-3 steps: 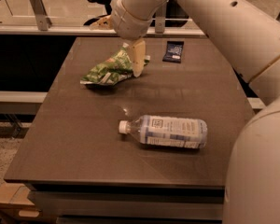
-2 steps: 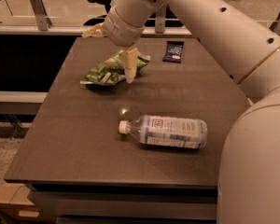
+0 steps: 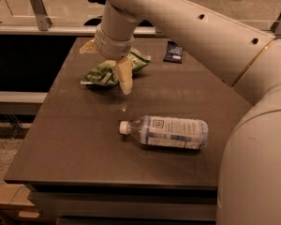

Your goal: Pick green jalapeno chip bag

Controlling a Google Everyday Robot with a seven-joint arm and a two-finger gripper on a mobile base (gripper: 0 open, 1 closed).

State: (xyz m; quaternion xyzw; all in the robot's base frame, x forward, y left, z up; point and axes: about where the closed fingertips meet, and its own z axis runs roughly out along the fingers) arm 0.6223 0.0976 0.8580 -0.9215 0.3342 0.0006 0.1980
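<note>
Arm [image 3: 192, 25] crossed over the far edge of the worktop [image 3: 70, 144] and hid a stretch of it. The robot's body, cut off on the right, covered the near right corner. The wrist sat over the top of the bag [image 3: 99, 72], so only its left end and a crumpled bit toward the right showed, green and white. The bag lay on the far left part of the worktop, closer to the far edge than the near one and set in from the left edge. Gripper [image 3: 104, 69] was low over it with the fingers [image 3: 124, 75] spread wide. One pointed down on the near side of the bag, its tip close to the surface. The other stuck out toward the far left corner, past the bag's left end. The bag lay between the two and nothing was clamped. Could not tell whether either finger touched the foil. Dark packet [image 3: 173, 52] lay flat by the far edge, right of the bag; its far end met the arm's outline and its print was unreadable. Bottle [image 3: 171, 131] lay on its side toward the near edge, cap pointing at the left edge, well apart from the bag; label text too fine to make out.
</note>
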